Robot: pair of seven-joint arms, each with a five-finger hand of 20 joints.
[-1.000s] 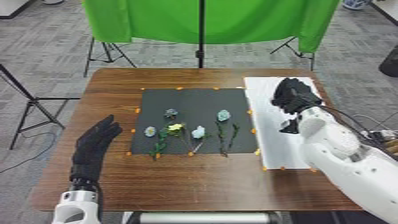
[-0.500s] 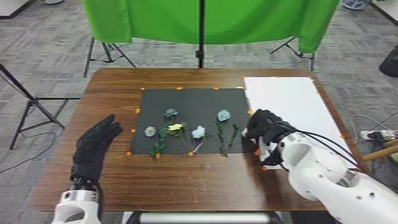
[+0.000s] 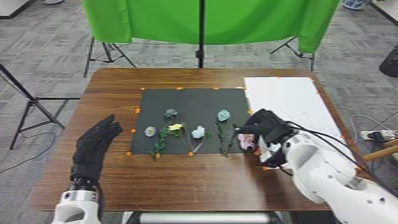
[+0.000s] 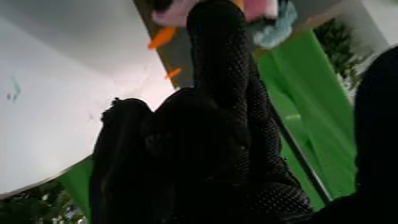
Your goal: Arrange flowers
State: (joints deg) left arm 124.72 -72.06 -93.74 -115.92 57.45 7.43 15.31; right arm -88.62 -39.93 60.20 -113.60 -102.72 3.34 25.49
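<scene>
Your right robot hand [image 3: 266, 126] is at the pink flower [image 3: 246, 141] by the mat's [image 3: 195, 96] right edge, likely to extend the flower row [image 3: 198, 132]; you can't tell whether it grips. Your left robot hand [image 3: 91, 145] is relaxed, out of the way.

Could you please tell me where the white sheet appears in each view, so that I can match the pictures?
Head view: the white sheet lies on the table's right side, beside the dark mat, with the right robot hand at its near part.
Right wrist view: the white sheet lies beside the black glove.
Shared landmark: the green cloth.
</scene>
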